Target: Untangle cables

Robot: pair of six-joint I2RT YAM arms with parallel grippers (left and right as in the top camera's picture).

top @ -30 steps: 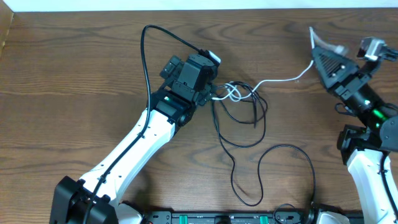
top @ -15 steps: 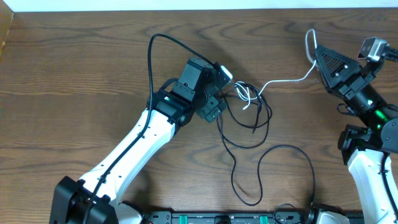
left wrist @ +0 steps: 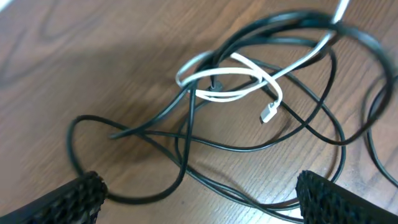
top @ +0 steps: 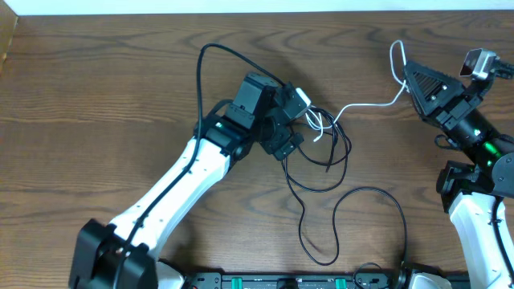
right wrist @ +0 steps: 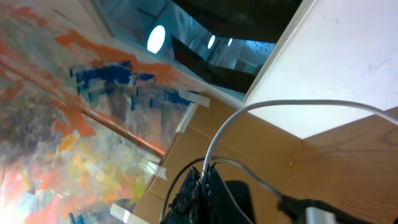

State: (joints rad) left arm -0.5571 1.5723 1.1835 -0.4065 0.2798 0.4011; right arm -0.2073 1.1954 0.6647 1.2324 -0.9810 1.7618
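Observation:
A thin white cable (top: pixel 361 103) runs from a knot of loops (top: pixel 317 122) at the table's middle to my right gripper (top: pixel 408 71), which is raised at the far right and shut on it; the pinched cable shows in the right wrist view (right wrist: pixel 214 149). Thin black cables (top: pixel 325 164) loop through that knot and trail toward the front edge. My left gripper (top: pixel 293 120) is open just left of the tangle. In the left wrist view the white loops (left wrist: pixel 227 78) and plug (left wrist: pixel 268 113) lie over black cable (left wrist: pixel 186 140), between and beyond the fingers (left wrist: pixel 199 199).
The left arm's thick black cable (top: pixel 202 72) arcs over the wooden table (top: pixel 96 120) behind the arm. A black rail (top: pixel 305 281) runs along the front edge. A cardboard box corner (top: pixel 6 36) sits at the far left.
My left gripper has moved right to the knot and now faces it. My right gripper has stayed still, holding the white cable; the knot has shifted a little right.

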